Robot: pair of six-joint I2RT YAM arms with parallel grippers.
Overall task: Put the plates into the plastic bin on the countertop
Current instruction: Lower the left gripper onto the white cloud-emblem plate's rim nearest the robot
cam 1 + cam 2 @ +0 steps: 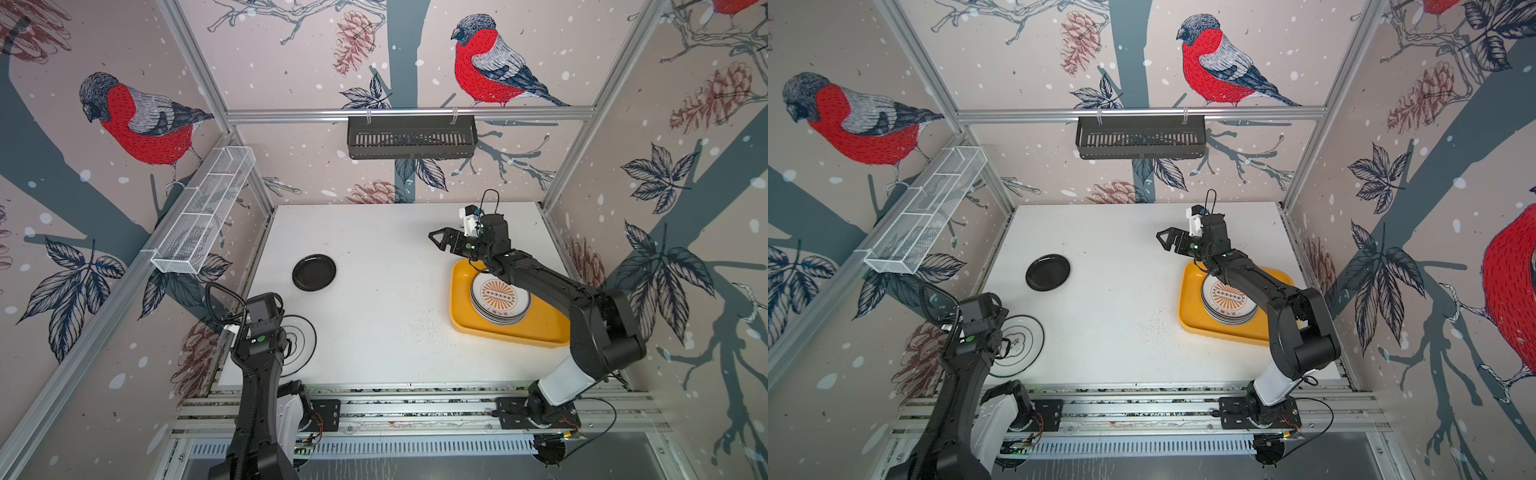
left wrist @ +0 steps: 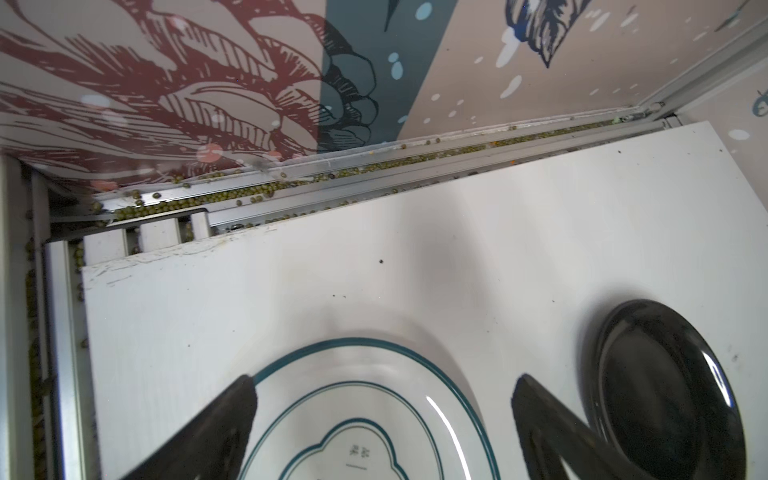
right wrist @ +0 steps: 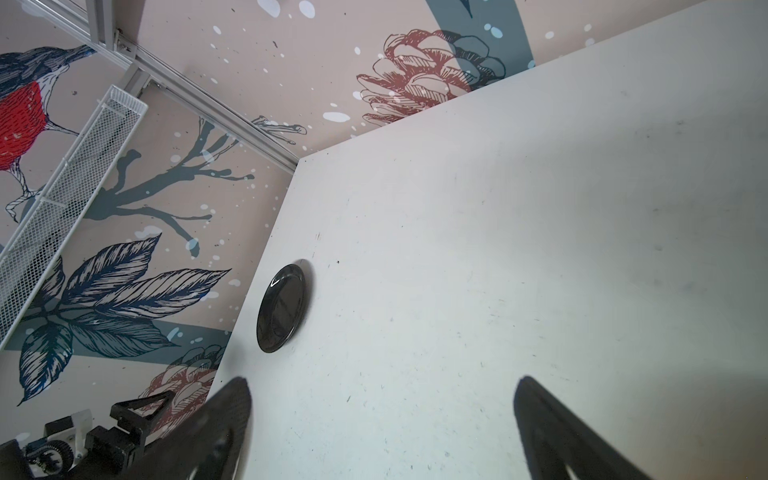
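A yellow plastic bin [image 1: 460,295] [image 1: 1188,293] sits at the right of the white countertop [image 1: 374,324]. It holds a stack of plates [image 1: 497,300] [image 1: 1225,299] with an orange sunburst one on top. A black plate [image 1: 313,272] [image 2: 665,386] [image 3: 282,307] lies at the left. Nearer the front lies a white plate with a flower outline [image 1: 300,338] [image 1: 1022,340] [image 2: 365,415]. My left gripper [image 2: 384,380] hangs open a little way above this white plate, its jaws not yet astride the rim. My right gripper [image 1: 436,239] [image 3: 382,382] is open and empty above the countertop, past the bin's far left corner.
A black slotted basket [image 1: 411,137] hangs on the back rail. On the left wall is a white wire-mesh basket [image 1: 203,212]. Aluminium rails [image 1: 415,411] run along the front edge, and small green beads [image 2: 249,195] fill the channel beside the countertop's left edge.
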